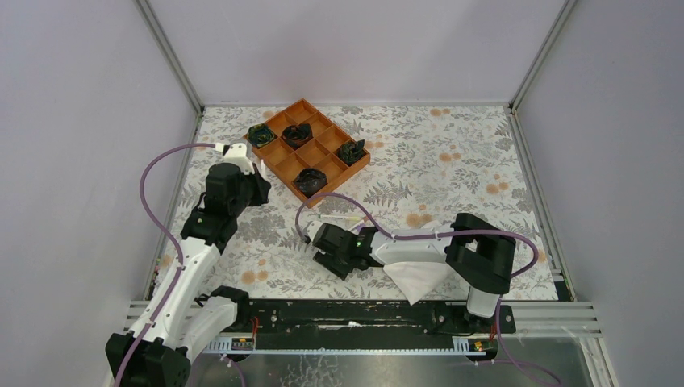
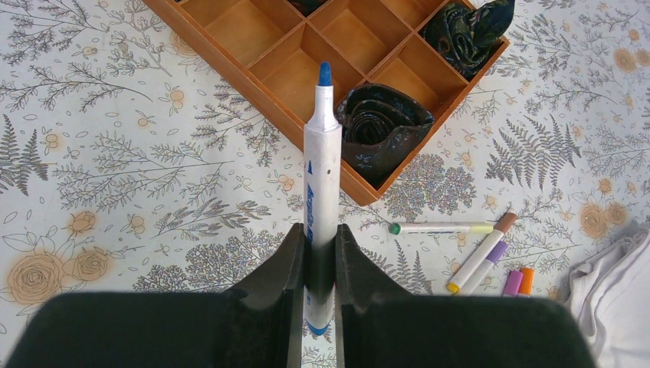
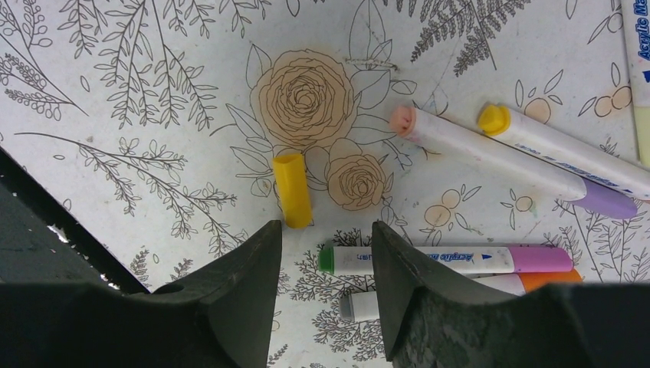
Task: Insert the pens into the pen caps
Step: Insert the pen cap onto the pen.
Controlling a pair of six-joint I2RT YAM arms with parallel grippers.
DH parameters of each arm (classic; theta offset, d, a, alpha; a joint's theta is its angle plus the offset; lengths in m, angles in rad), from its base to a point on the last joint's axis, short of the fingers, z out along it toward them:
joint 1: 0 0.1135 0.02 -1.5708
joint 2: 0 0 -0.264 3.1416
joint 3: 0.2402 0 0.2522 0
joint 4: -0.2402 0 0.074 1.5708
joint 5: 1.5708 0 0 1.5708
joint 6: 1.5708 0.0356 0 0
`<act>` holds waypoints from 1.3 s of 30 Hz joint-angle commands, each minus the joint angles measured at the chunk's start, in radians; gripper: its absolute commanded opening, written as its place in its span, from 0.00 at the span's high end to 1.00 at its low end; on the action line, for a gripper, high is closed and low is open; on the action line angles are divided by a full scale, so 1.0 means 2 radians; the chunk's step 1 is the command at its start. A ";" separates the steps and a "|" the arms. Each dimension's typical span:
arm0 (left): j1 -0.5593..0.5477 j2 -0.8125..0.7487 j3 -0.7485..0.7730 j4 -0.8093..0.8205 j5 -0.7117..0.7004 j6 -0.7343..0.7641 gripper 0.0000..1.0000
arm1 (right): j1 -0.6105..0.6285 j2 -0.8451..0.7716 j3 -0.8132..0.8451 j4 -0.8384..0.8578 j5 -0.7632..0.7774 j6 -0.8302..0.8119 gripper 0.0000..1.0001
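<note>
Left wrist: white pen (image 2: pixel 322 176), blue tip, uncapped.

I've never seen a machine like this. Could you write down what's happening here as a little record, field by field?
Left tool: shut on a blue-tipped pen, tip pointing toward the tray
Right tool: open, low over the table, holding nothing
Nearest cap: yellow cap, lying loose just ahead of the right tool
Loose pens: several lying beside the right tool
Tray: orange, twelve compartments, four hold dark bundles
White cloth: lies under the right arm
</note>
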State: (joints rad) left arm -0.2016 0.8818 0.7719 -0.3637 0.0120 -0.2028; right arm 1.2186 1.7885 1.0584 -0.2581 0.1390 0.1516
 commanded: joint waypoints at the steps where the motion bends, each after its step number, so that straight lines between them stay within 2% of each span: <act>1: 0.003 0.000 -0.001 0.005 0.004 0.010 1.00 | 0.002 0.011 0.002 -0.028 0.018 -0.003 0.47; 16: 0.003 0.000 -0.002 0.005 0.005 0.009 1.00 | -0.003 0.050 0.033 -0.033 0.092 0.006 0.49; 30: 0.003 -0.002 -0.002 0.005 0.005 0.009 1.00 | -0.013 0.073 0.067 -0.008 0.056 0.018 0.51; 39: 0.003 -0.011 -0.003 0.006 0.001 0.007 1.00 | -0.015 0.025 0.105 -0.071 0.081 0.063 0.51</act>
State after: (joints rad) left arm -0.2016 0.8806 0.7719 -0.3637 0.0177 -0.2028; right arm 1.1969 1.8996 1.2091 -0.3080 0.2722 0.2066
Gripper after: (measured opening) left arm 0.099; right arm 0.494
